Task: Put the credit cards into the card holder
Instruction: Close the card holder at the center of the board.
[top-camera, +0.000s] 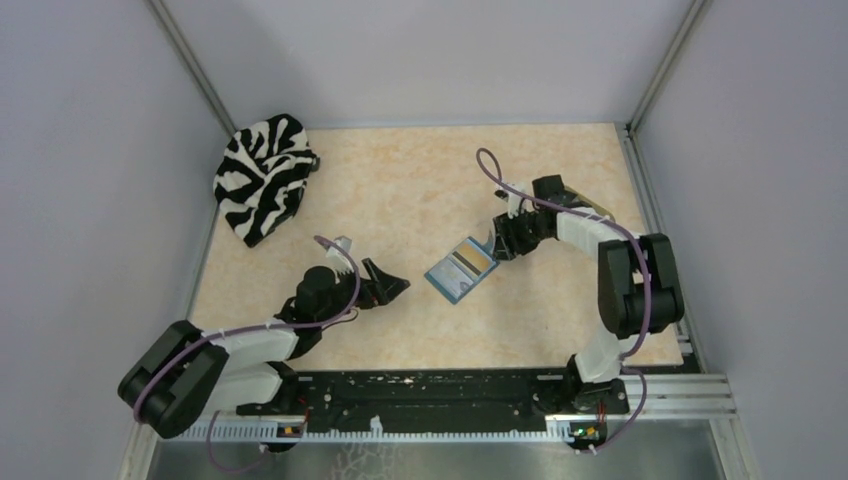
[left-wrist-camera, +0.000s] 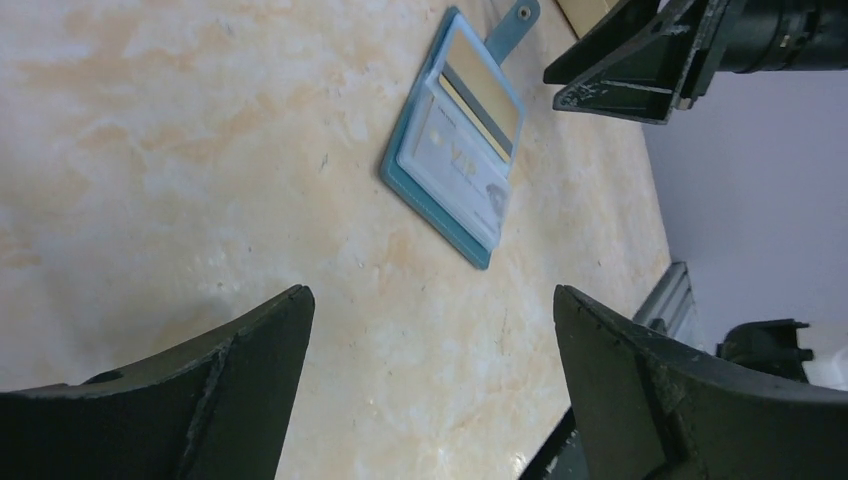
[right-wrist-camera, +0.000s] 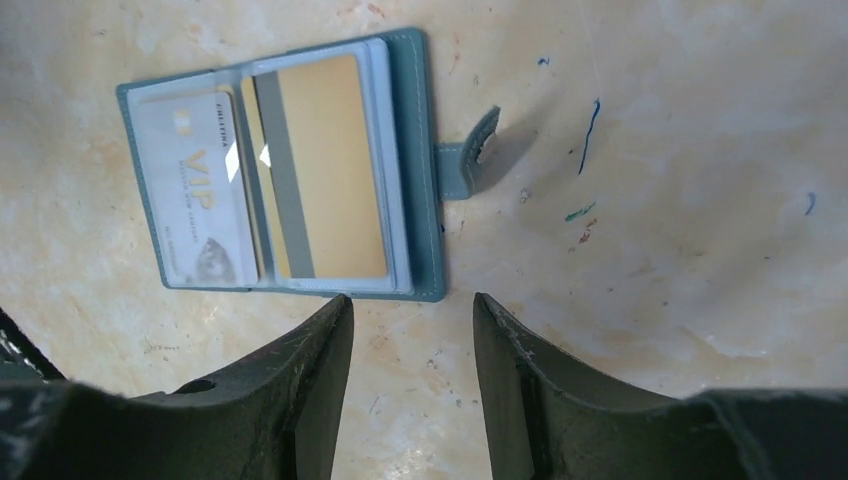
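The teal card holder (top-camera: 461, 270) lies open and flat on the table. It also shows in the left wrist view (left-wrist-camera: 452, 140) and the right wrist view (right-wrist-camera: 415, 170). A pale VIP card (right-wrist-camera: 198, 195) sits in its left pocket and a tan-orange card (right-wrist-camera: 320, 170) with a grey stripe in its right pocket. Its snap tab (right-wrist-camera: 470, 150) sticks out to the side. My right gripper (top-camera: 497, 243) is half open, closing and empty, just beside the holder's far edge (right-wrist-camera: 412, 298). My left gripper (top-camera: 395, 285) is open wide and empty, a little left of the holder (left-wrist-camera: 430, 290).
A zebra-striped cloth (top-camera: 262, 175) lies bunched at the far left corner. A tan flat object (top-camera: 582, 203) lies under the right arm near the right wall. Small coloured marks (right-wrist-camera: 590, 125) stain the table by the snap tab.
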